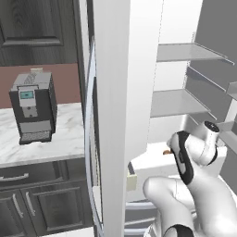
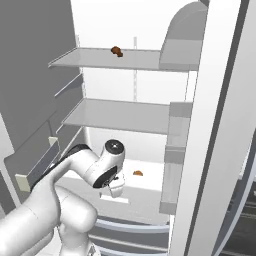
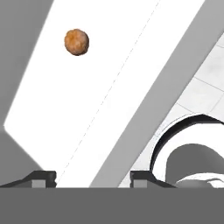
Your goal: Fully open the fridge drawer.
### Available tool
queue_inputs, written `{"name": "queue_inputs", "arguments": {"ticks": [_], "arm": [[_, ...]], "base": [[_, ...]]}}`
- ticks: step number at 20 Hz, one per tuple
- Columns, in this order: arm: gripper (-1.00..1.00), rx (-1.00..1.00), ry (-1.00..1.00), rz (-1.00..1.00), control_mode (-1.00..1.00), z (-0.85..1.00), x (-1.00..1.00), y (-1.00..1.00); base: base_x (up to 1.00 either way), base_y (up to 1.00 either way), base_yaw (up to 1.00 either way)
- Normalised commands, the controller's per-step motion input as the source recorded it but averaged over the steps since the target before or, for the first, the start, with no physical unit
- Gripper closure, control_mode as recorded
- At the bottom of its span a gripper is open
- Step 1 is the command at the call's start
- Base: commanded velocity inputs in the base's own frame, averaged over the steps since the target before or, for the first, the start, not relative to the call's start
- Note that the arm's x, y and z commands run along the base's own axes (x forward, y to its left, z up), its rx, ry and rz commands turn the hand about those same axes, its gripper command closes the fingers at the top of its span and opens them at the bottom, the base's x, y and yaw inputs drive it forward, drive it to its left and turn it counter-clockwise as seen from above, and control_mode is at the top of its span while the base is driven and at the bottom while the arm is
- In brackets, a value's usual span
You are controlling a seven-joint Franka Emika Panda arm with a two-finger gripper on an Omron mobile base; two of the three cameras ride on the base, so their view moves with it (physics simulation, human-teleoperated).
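- The fridge drawer (image 2: 145, 182) sits at the bottom of the open fridge, below the two grey shelves, and I see its white top and front edge from the right base view.
- From the hand view I look down on the drawer (image 3: 87, 96) as a broad white slab running on a slant, with a grey band along its edge.
- A small orange-brown ball (image 3: 76, 41) lies on that white surface, well ahead of the fingertips; from the right base view it shows as a brown spot (image 2: 137, 173) just right of the wrist.
- My gripper (image 3: 92, 178) hangs just above the drawer, its two dark fingertips (image 3: 41, 177) set wide apart with nothing between them.
- One tip sits over the white surface, the other just past the grey band, over the floor; I cannot tell whether either touches.
- From the right base view the gripper (image 2: 116, 189) points down at the drawer's near part, under the lower shelf (image 2: 120, 115).
- Another brown lump (image 2: 116, 50) rests on the upper shelf (image 2: 107, 59).
- Left of the fridge, a coffee machine (image 1: 32, 106) stands on the marble counter (image 1: 55, 139) above dark cabinets (image 1: 41, 199).
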Motion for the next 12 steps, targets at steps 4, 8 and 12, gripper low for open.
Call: {"name": "queue_inputs", "arguments": {"ticks": [4,8,12], "arm": [[1.00,0.00,-0.01,0.00,-1.00,0.00,-0.85,-0.33],[1.00,0.00,-0.01,0.00,-1.00,0.00,-0.87,-0.34],[1.00,0.00,-0.02,0.00,-1.00,0.00,-0.84,-0.34]], "base": [[0.00,0.00,0.00],[0.00,0.00,0.00],[0.00,0.00,0.00]]}}
